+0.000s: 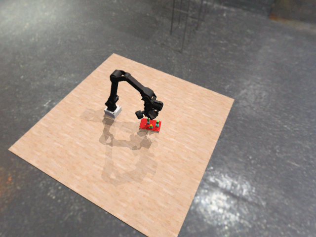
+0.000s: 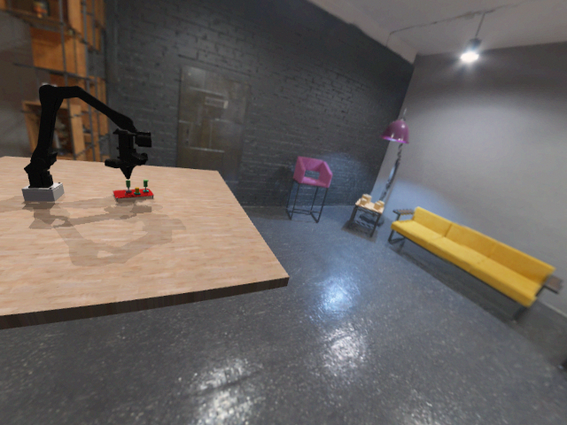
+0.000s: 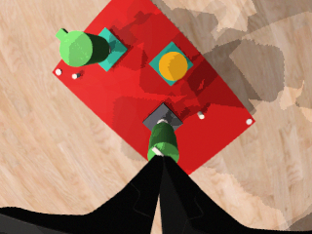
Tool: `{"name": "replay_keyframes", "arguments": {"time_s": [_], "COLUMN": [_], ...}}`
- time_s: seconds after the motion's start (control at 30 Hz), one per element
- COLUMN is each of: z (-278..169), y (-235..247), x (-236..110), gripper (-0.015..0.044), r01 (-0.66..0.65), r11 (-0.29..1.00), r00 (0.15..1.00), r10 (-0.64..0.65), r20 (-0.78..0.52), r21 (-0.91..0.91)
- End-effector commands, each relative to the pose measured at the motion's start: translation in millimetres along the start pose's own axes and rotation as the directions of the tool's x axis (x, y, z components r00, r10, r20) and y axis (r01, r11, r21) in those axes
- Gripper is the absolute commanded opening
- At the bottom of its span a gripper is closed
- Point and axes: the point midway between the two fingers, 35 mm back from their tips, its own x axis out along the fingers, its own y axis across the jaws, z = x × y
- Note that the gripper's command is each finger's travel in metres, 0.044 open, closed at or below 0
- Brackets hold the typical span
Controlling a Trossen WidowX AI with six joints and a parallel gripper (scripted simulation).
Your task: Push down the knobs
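End effector (image 3: 160, 159) is pinched fully together with nothing in it, and we reckon that's deliberate: closed fingers make one blunt tip for pressing straight down. It hangs right over the nearer green knob (image 3: 163, 140), at the edge of the red board (image 3: 133, 100) closest to the wrist camera; we can't tell if it's touching yet. That knob looks perched high on its shaft above a grey base. A second green knob (image 3: 81, 49) stands tall near the board's far-left corner, on a teal base. Between them, toward the board's middle, an orange knob (image 3: 174, 65) looks seated low. Board sits on the desk (image 1: 76, 142), near the arm's base.
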Motion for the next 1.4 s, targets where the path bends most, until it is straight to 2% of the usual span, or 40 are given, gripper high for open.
{"name": "replay_keyframes", "arguments": {"time_s": [0.0,1.37], "z": [0.0,0.0], "y": [-0.9,-1.0], "x": [2.1,6.4], "gripper": [0.0000,0.0000], "r01": [0.005,0.005], "r11": [1.000,1.000], "r00": [1.000,1.000], "r10": [-0.005,-0.005], "r20": [0.003,0.003], "r21": [0.000,0.000]}}
